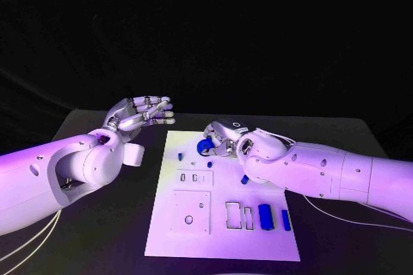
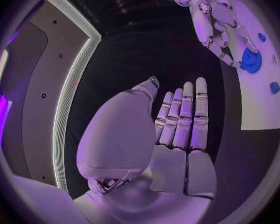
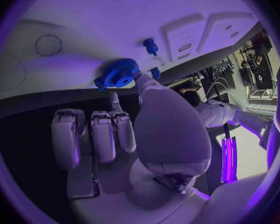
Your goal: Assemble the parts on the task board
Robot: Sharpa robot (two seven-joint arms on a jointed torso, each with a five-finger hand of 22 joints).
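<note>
Here, looking down from the head view: white task board [image 1: 225, 194] lying in the middle of the black counter [image 1: 95, 239], carrying two blue bars [image 1: 267, 217] standing side by side near its right edge, a small blue peg [image 1: 244, 179] partly under the right forearm, a smaller blue piece [image 1: 210, 165] and a blue pin [image 1: 180, 157] toward the far end. Blue gear [image 1: 206, 147] sitting at the far end of the task board, partly hidden there by the right hand [image 1: 231, 138].

Turning to the right wrist view: showing what the head view is hiding, namely the gear's toothed rim [image 3: 119, 73] in full and a fingertip [image 3: 142, 77] of the right hand [image 3: 134, 134] touching that rim, the other fingers lying curled in beside one another; not showing clearly whether the gear is being gripped or merely touched, so cannot tell. Also showing a blue peg [image 3: 151, 46] standing just beyond the gear.

Turning to the left wrist view: showing the left hand [image 2: 177, 129] released, fingers straight and close together, holding nothing, well apart from the task board [image 2: 258, 84]; the gear [image 2: 251, 60] appearing under the right hand's fingers [image 2: 224, 40]. In the head view, left hand [image 1: 142, 114] hovering above the counter, off the task board's far left corner.
</note>
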